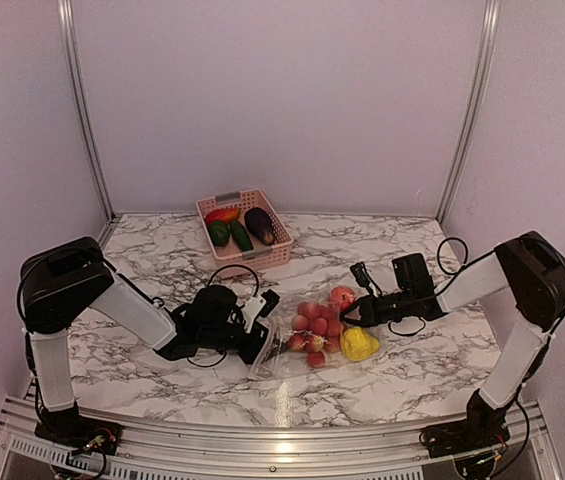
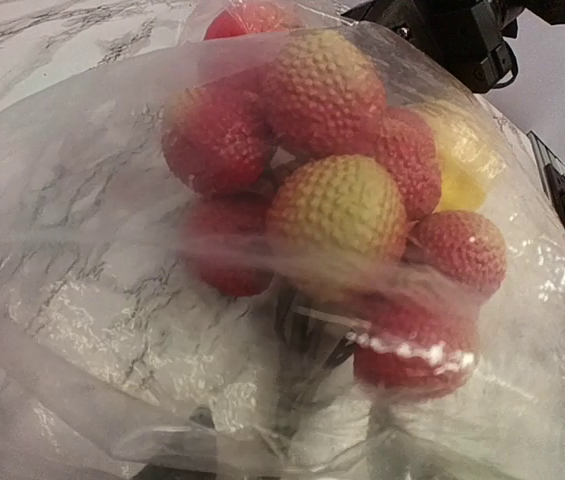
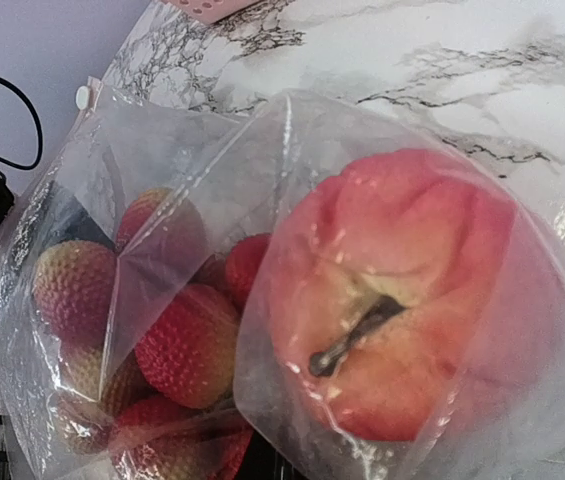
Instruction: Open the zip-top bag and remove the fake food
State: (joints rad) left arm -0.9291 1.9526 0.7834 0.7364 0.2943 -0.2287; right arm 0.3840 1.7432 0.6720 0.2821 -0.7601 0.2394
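Right wrist: stem [image 3: 350, 338] on pinkish-red fruit [image 3: 412, 240]; top external: pink basket [image 1: 254, 257].

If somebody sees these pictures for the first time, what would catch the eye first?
The clear zip-top bag lies mid-table between the left gripper and the right gripper, holding a cluster of red balls, a pinkish-red round fruit and a yellow lumpy fruit. Behind it, near the back wall, a pink basket holds a dark eggplant and green pieces.

No readable text, label, brand, number or sign appears anywhere.
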